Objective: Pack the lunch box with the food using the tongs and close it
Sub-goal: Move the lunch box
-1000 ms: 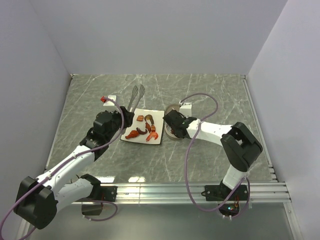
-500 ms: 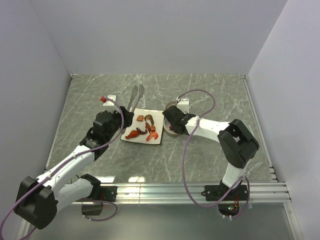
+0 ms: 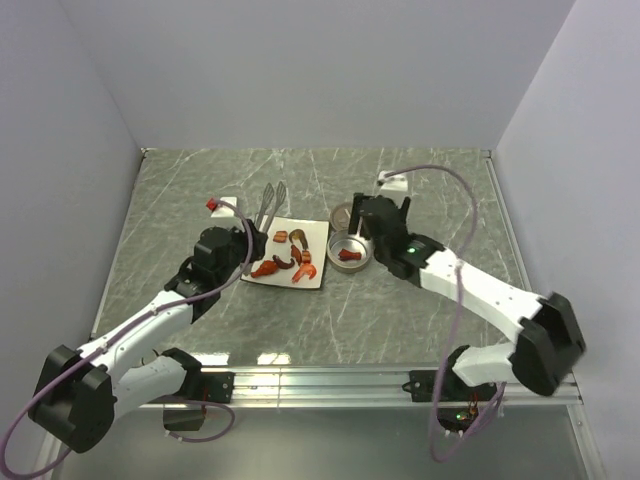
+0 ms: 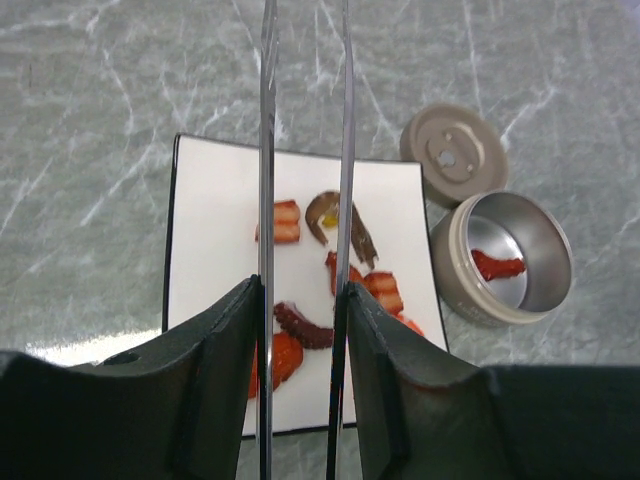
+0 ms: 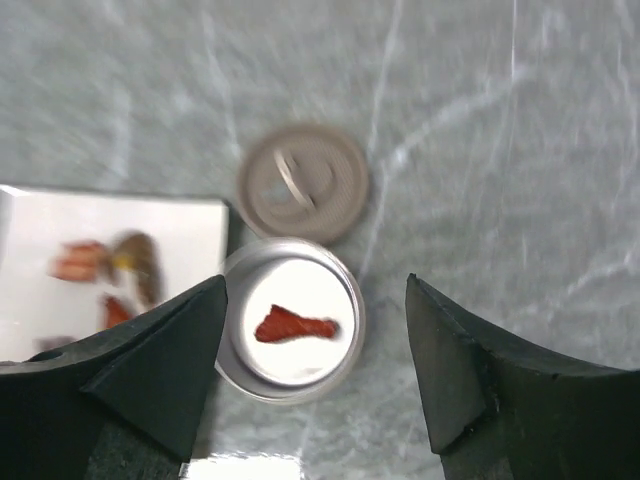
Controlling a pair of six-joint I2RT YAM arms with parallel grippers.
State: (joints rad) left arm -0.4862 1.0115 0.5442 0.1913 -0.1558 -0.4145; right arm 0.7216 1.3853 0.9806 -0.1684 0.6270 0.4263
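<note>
The tongs (image 4: pixel 267 150) are pinched in my left gripper (image 4: pixel 300 290), and their two thin silver arms reach out over the white plate (image 4: pixel 215 220). Several red-orange and brown food pieces (image 4: pixel 287 220) lie on that plate (image 3: pixel 312 236). To its right stands the open lunch box (image 3: pixel 350 262), a round silver tin (image 5: pixel 355 300) with one red piece (image 5: pixel 293 326) inside. Its flat lid (image 5: pixel 303 183) lies just behind it, touching or nearly so. My right gripper (image 5: pixel 315 290) hovers open above the tin, holding nothing; in the top view it (image 3: pixel 380 215) sits just behind and right of the tin.
A purple cable loops over each arm, the right one ending at a white tag (image 3: pixel 392 180) and the left at a red-and-white tag (image 3: pixel 214 204). An aluminium rail (image 3: pixel 380 380) runs along the near edge. White walls close in the marble tabletop.
My right gripper has opened and lifted away from the tin toward the back right, its arm swinging out to the right. The left arm with the tongs has barely shifted.
</note>
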